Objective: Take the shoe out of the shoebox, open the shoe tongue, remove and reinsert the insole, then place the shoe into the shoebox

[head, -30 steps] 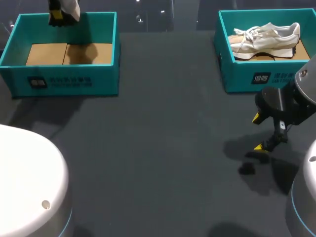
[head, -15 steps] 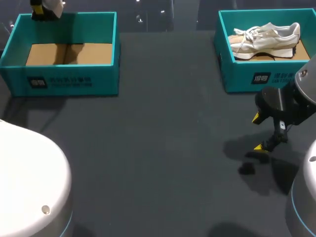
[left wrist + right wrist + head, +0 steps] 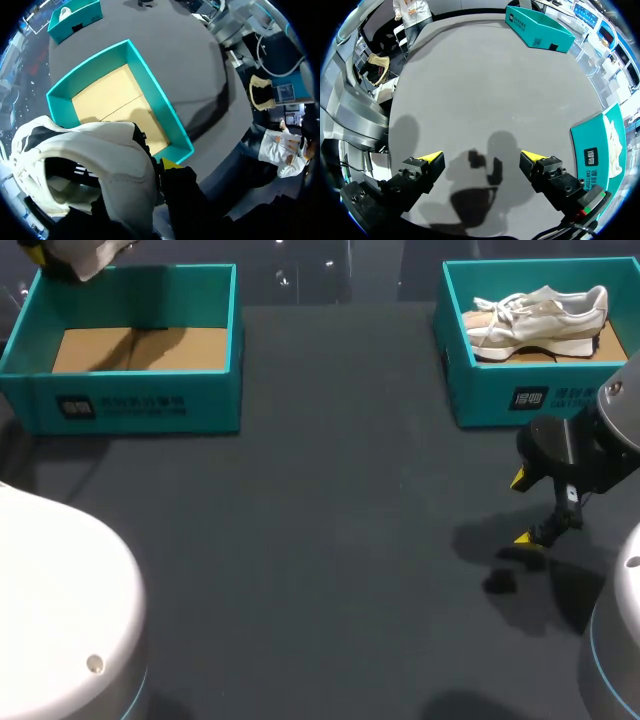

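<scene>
Black, yellow-tipped fingers (image 3: 420, 175)

White shoe (image 3: 100, 155) aloft over left teal shoebox (image 3: 140, 405), second shoe (image 3: 540, 318) lying inside right shoebox (image 3: 495, 400)

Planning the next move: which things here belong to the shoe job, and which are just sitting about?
Job:
lifted shoe
empty left shoebox

Lying about:
right shoebox
second shoe, lying inside it

You are looking at a broad, dark grey matte surface (image 3: 330, 540), lit from overhead, with soft shadows (image 3: 520, 585) lying toward its right side.
</scene>
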You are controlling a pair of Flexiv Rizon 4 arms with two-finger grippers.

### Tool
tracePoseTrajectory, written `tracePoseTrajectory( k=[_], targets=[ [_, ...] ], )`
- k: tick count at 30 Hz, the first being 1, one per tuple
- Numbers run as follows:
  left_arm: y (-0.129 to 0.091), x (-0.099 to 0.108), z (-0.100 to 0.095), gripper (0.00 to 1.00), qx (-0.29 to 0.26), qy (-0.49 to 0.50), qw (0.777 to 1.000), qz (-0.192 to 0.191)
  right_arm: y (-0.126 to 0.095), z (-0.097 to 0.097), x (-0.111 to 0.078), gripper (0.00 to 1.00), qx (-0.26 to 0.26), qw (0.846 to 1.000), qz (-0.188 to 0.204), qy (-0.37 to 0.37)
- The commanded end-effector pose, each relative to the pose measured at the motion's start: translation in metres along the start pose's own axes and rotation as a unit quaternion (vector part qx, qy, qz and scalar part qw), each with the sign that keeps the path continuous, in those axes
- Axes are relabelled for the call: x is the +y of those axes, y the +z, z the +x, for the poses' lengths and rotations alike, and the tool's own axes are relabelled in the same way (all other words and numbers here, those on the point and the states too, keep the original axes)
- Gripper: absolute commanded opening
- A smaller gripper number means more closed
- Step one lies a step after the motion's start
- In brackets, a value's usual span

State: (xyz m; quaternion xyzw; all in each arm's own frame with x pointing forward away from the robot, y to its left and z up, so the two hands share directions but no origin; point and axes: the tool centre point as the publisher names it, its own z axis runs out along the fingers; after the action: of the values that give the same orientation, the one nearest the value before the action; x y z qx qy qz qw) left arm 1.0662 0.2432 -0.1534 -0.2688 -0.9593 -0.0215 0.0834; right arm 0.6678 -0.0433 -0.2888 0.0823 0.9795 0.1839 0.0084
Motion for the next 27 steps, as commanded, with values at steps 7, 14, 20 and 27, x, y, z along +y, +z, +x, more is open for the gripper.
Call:
tracePoseTrajectory(
  k=[7, 14, 20, 27],
  targets=[
    [0.003, 0.001, 0.016, 0.0, -0.077, 0.283, 0.955, -0.048, 0.0, 0.001, 0.0, 1.0, -0.001, 1.0, 0.0, 0.0],
    [0.001, 0.025, 0.025, 0.0, -0.08, 0.438, 0.893, -0.068, 0.0, 0.001, 0.0, 1.0, -0.001, 1.0, 0.0, 0.0],
    [0.001, 0.025, 0.025, 0.0, -0.08, 0.438, 0.893, -0.068, 0.0, 0.001, 0.0, 1.0, -0.001, 1.0, 0.0, 0.0],
    [0.018, 0.022, 0.016, 0.0, -0.072, 0.462, 0.878, -0.1, 0.0, 0.001, 0.0, 1.0, -0.001, 1.0, 0.0, 0.0]
  ],
)
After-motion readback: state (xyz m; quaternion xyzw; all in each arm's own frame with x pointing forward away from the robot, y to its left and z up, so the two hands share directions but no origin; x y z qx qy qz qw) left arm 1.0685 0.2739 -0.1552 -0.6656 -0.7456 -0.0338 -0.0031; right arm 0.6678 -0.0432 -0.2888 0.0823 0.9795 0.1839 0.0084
